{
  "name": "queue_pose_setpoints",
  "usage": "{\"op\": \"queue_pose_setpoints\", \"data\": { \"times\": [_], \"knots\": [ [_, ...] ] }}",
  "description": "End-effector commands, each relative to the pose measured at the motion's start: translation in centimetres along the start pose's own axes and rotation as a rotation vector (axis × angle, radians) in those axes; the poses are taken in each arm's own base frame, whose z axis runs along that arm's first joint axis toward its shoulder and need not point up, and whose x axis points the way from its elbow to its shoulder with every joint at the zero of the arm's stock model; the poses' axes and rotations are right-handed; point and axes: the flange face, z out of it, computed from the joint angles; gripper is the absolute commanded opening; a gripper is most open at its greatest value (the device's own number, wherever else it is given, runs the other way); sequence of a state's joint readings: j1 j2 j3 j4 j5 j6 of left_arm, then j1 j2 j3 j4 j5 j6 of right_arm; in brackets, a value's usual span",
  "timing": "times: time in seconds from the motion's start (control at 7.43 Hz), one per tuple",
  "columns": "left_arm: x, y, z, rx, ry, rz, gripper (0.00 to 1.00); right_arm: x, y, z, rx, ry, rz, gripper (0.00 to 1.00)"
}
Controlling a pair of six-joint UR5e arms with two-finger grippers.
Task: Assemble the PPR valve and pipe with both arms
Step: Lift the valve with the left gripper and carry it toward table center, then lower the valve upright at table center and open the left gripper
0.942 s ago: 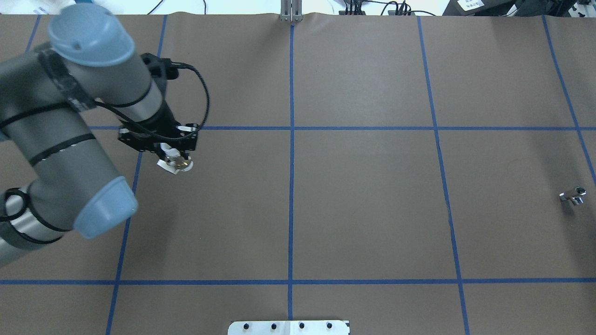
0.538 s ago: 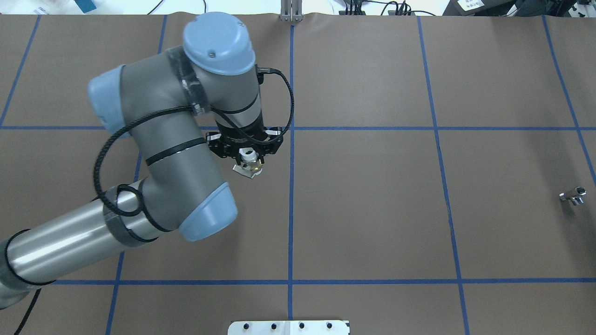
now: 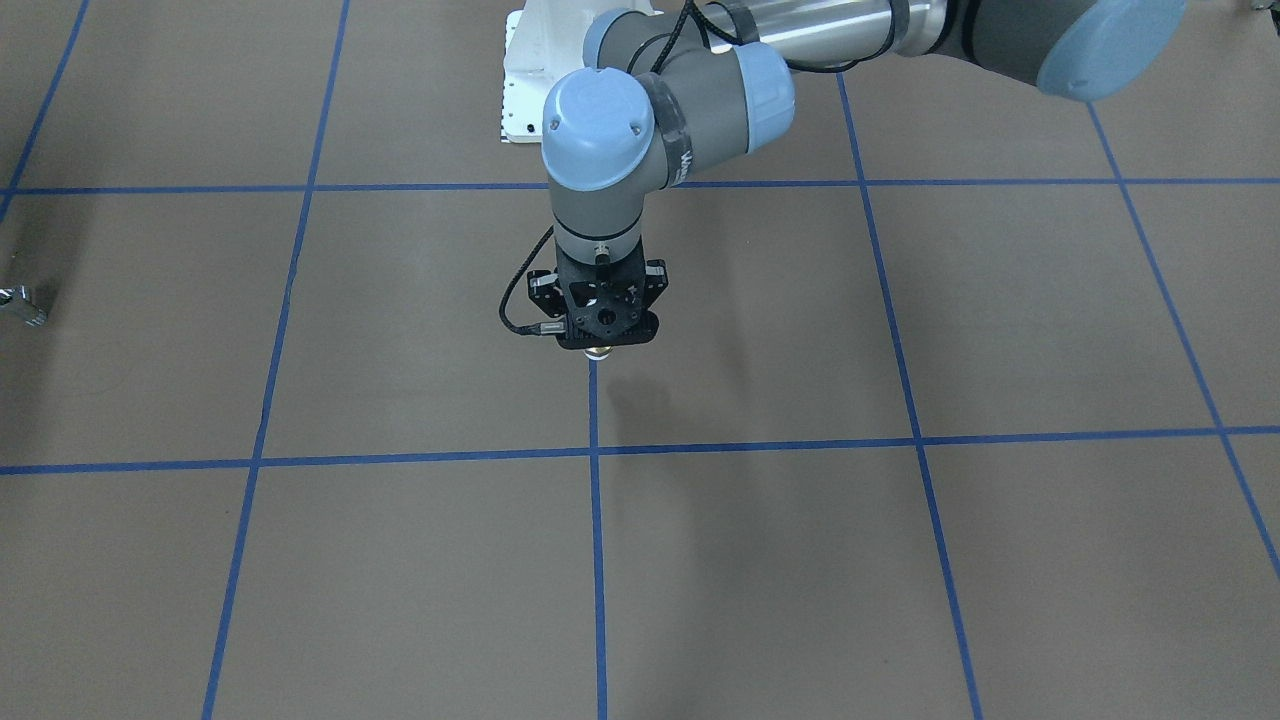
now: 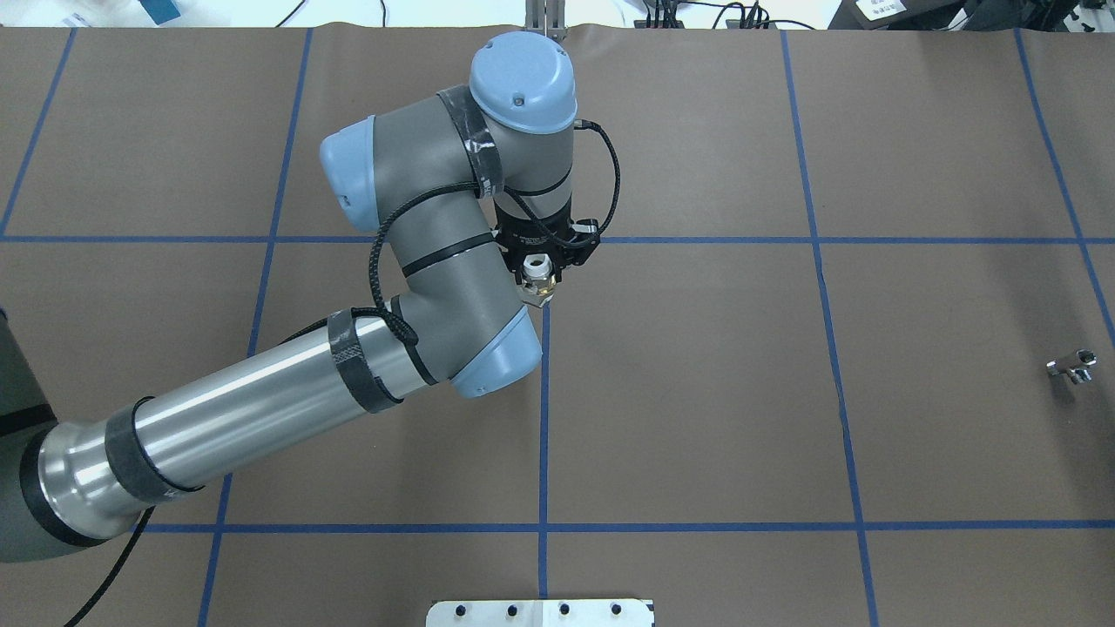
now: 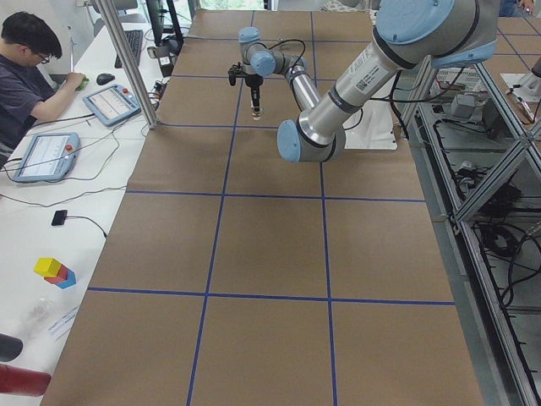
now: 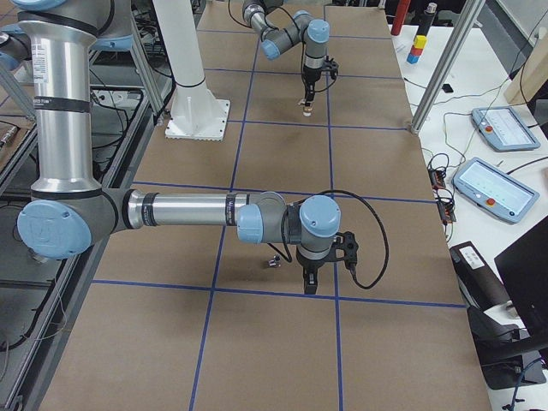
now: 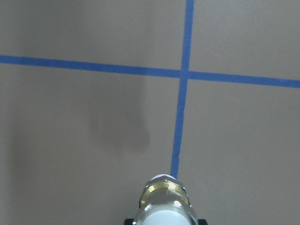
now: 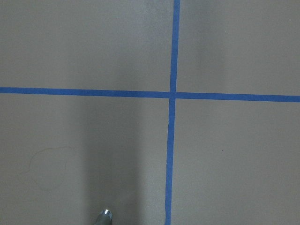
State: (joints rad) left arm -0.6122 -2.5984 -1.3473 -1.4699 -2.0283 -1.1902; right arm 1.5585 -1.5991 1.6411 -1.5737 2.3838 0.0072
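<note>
My left gripper (image 4: 540, 277) hangs over the table's centre line, shut on the PPR valve (image 4: 539, 280). The valve points down, white ring and brass band showing in the left wrist view (image 7: 164, 197); only its tip peeks out under the gripper (image 3: 598, 345) in the front view. The pipe (image 4: 1071, 366), a small silvery stub, lies on the table far to the right, and also shows in the exterior right view (image 6: 273, 260) and the right wrist view (image 8: 105, 215). My right gripper (image 6: 310, 287) hovers close beside the pipe; I cannot tell whether it is open or shut.
The white bolted pedestal plate (image 4: 540, 612) sits at the near table edge. Blue tape lines (image 4: 544, 392) grid the brown table cover. An operator (image 5: 34, 68) with tablets sits along the far side, behind an aluminium post (image 5: 127, 59).
My left arm has swung to the right with the valve in its gripper, from the left part of the table to the centre line. The pipe has not moved.
</note>
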Motion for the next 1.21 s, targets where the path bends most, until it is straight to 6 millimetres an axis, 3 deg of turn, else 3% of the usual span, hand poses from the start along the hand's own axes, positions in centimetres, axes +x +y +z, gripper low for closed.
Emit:
{"op": "queue_pose_setpoints", "data": {
  "times": [0.0,1.08],
  "knots": [
    [1.0,-1.1,1.3,0.002,0.004,0.01,0.0,0.0,0.0,0.0,0.0,-0.005,0.001,1.0],
    [0.3,-2.4,4.3,0.004,-0.016,0.041,0.0,-0.4,-0.3,-0.2,0.005,-0.014,0.059,1.0]
  ]
}}
